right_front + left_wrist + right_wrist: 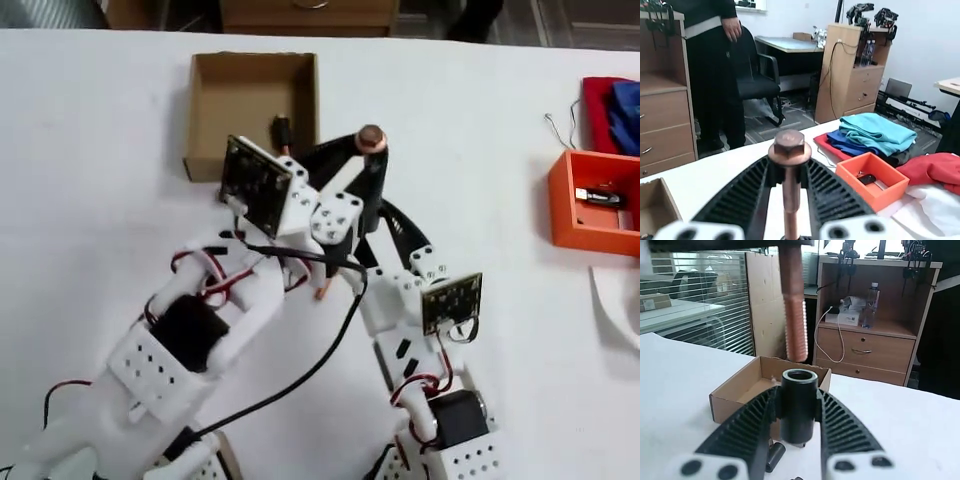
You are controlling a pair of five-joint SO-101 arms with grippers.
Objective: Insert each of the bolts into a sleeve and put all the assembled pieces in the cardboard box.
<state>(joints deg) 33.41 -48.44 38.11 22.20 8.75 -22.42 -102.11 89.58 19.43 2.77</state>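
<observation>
While bolt hangs above | sleeve in right claw (upright)

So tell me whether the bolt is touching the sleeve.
Apart. The right wrist view shows the bolt ending above the sleeve, with the cardboard box showing through the gap.

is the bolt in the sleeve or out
Out: the bolt hangs tip-down just above the sleeve, a gap showing between its threads and the open mouth.
</observation>
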